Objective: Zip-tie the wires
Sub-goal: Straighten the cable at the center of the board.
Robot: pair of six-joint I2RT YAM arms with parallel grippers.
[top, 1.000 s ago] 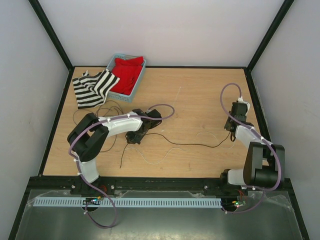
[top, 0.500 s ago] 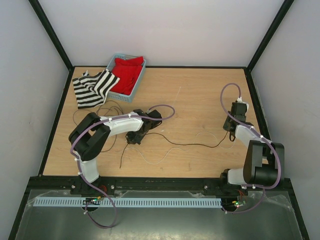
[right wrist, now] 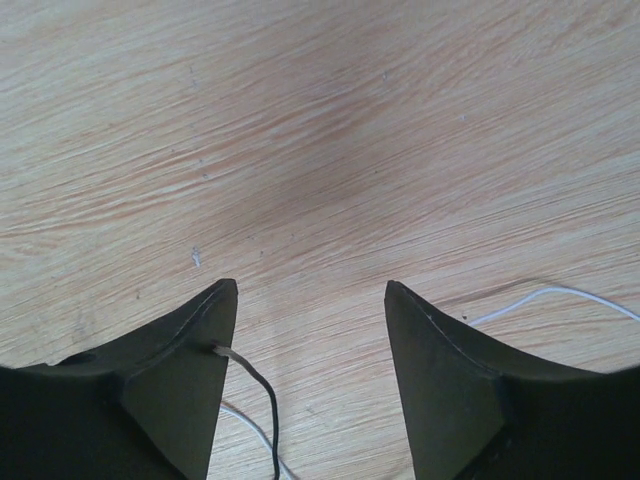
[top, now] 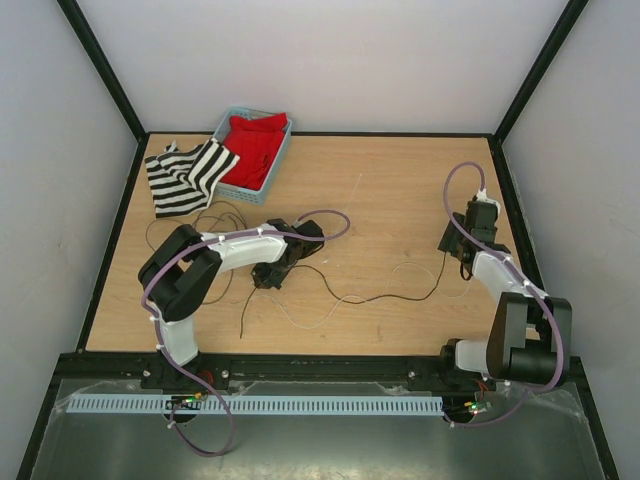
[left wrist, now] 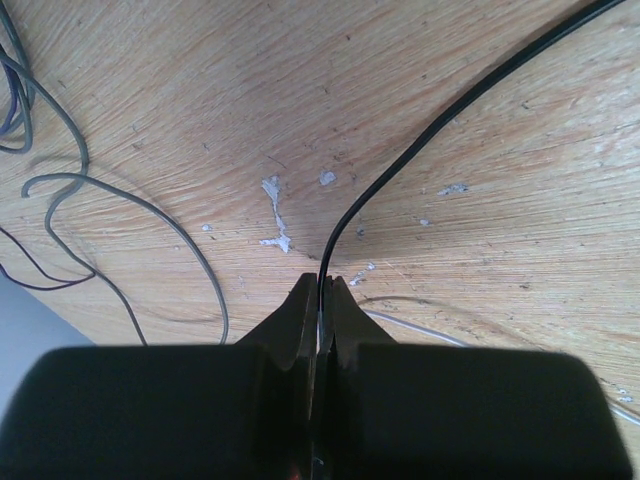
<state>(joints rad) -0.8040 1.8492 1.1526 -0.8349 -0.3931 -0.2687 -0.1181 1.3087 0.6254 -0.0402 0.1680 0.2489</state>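
The wires are thin black and pale strands curling over the wooden table point(top: 400, 200). One long black wire point(top: 385, 296) runs from my left gripper point(top: 268, 278) across to my right gripper point(top: 449, 242). In the left wrist view my left gripper point(left wrist: 322, 285) is shut on this black wire point(left wrist: 420, 140), which arcs away to the upper right. My right gripper point(right wrist: 310, 290) stands open just above the wood. The black wire's end point(right wrist: 262, 385) rests against the inner face of its left finger, ungripped. A white wire point(right wrist: 560, 292) lies beyond the right finger.
More loose wire loops point(top: 215, 215) lie behind the left arm; grey strands point(left wrist: 130, 200) show in the left wrist view. A blue basket point(top: 284, 150) with red cloth stands at the back left, a striped cloth point(top: 185, 178) beside it. A thin pale strip point(top: 355, 186) lies mid-table.
My right gripper has opened and let go of the black wire, whose right stretch has slackened and shifted on the table. The right wrist has lifted slightly. The left gripper holds still.
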